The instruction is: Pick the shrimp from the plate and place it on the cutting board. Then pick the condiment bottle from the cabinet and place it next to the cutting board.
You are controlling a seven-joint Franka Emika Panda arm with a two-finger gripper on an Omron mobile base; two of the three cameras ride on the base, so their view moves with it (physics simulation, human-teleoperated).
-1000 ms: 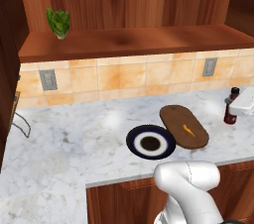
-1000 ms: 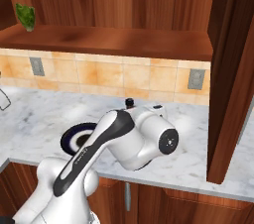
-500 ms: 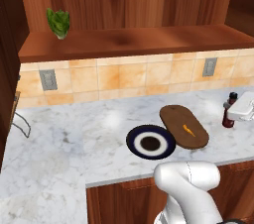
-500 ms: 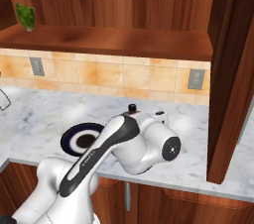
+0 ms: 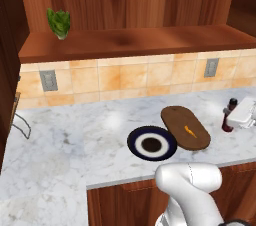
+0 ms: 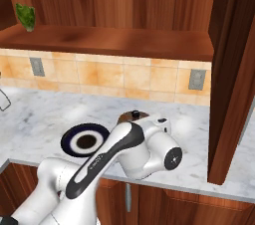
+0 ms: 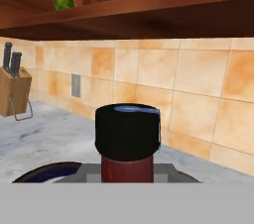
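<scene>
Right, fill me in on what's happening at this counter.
The robot arm is handling the condiment bottle, gripped in its claw just right of the cutting board and upright over the marble counter; whether it touches down is unclear. The shrimp already lies on the board, and the plate beside it no longer holds it. A leafy green sits on the cabinet shelf above.

White marble counter (image 5: 75,145) w/ tan tile backsplash. On it: round navy plate (image 5: 151,143) near front edge, oval cutting board (image 5: 185,126) touching plate's right side, knife block (image 7: 12,91) far left by wall. Cabinet (image 5: 135,42) shelf above: green leafy item (image 5: 59,22) at left end.
</scene>
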